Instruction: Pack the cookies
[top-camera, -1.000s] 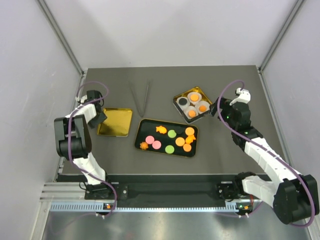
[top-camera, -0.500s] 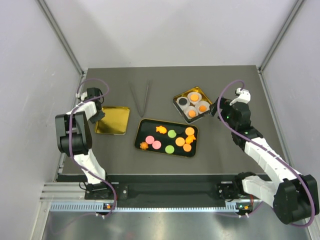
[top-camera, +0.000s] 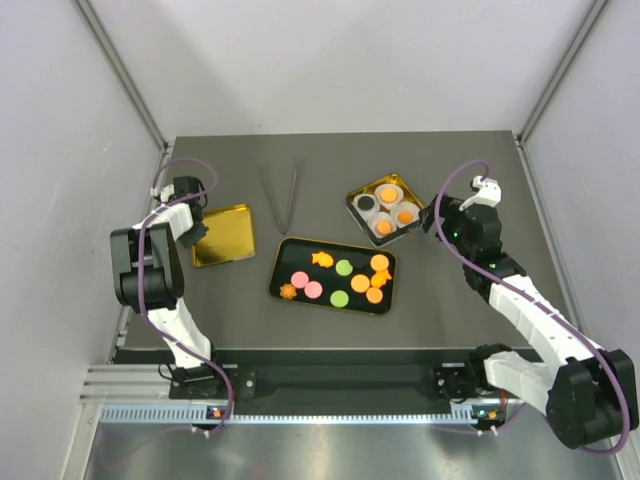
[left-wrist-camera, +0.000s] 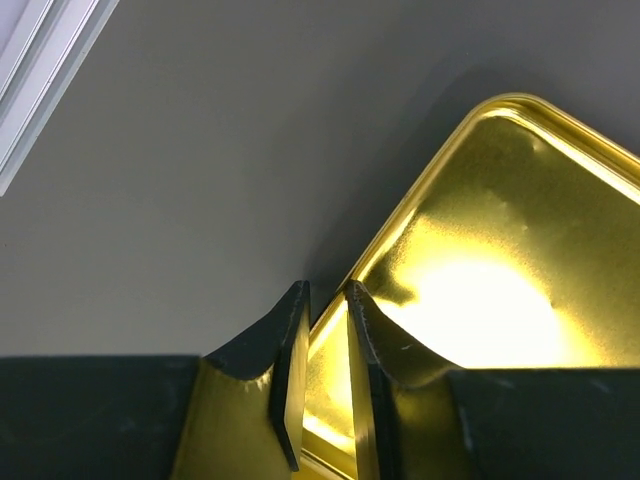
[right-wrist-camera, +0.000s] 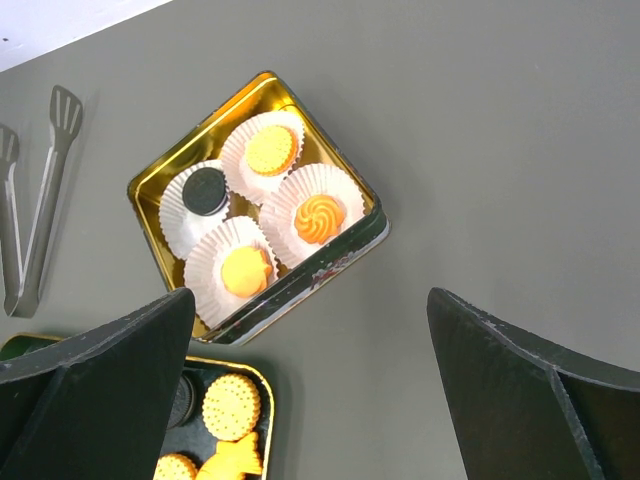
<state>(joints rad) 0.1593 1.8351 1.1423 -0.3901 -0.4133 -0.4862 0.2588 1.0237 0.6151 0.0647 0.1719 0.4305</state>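
Observation:
Several cookies (top-camera: 343, 267) in orange, pink and green lie in a black tray (top-camera: 290, 255) at mid-table; a few (right-wrist-camera: 232, 405) show at the bottom left of the right wrist view. My left gripper (top-camera: 197, 228) (left-wrist-camera: 325, 290) is shut on the rim of a gold lid (top-camera: 222, 240) (left-wrist-camera: 500, 250), one finger inside and one outside, and the lid sits tilted. A gold-lined tin (top-camera: 352, 200) (right-wrist-camera: 330, 255) holds cookies in white paper cups. My right gripper (top-camera: 430, 218) (right-wrist-camera: 310, 300) stands open and empty just right of the tin.
Metal tongs (top-camera: 280, 195) (right-wrist-camera: 45, 200) lie behind the tray, between lid and tin. The table's left edge runs close to my left gripper. Grey walls enclose the table on three sides.
My left gripper has narrowed onto the lid's rim. The lid has shifted slightly left and back and turned a little. The right arm has not moved.

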